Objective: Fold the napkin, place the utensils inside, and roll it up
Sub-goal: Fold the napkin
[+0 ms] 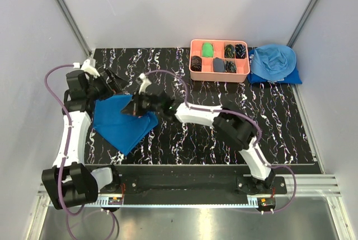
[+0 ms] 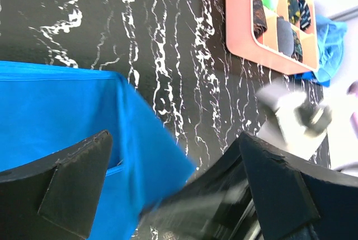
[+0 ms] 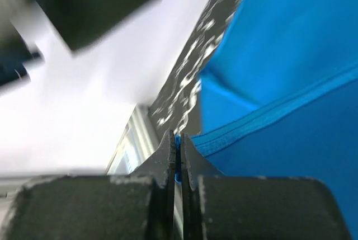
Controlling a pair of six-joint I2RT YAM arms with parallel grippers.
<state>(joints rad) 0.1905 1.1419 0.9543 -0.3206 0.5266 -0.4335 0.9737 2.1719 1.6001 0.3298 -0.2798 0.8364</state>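
**Visitor:** How far along was it when you looked?

**Onlooker:** Early, I'd say. The napkin lay on the left half of the worktop, one side doubled over and not yet flat. To my eye the fold was under way but not finished.

**Visitor:** Who had hold of it?

**Onlooker:** The right end effector was clenched on the hem, with a sliver of blue pinched between its fingers, and it had reached across to the napkin's right-hand edge. The left end effector hung just above the cloth's far corner, spread wide and gripping nothing.

**Visitor:** And the utensils?

**Onlooker:** I couldn't pick them out anywhere. If they were on that side, the arms covered them. Nothing lay on the cloth, so tucking them in and rolling it up were both left to do.

**Visitor:** Anything in the way?

**Onlooker:** Not much. A pink tray with small things in its compartments sat at the far edge, with a paler blue heap of cloth just beside it — both well apart from the napkin. The tight spot, I thought, was the two arms themselves, crowded together over the same patch of cloth.
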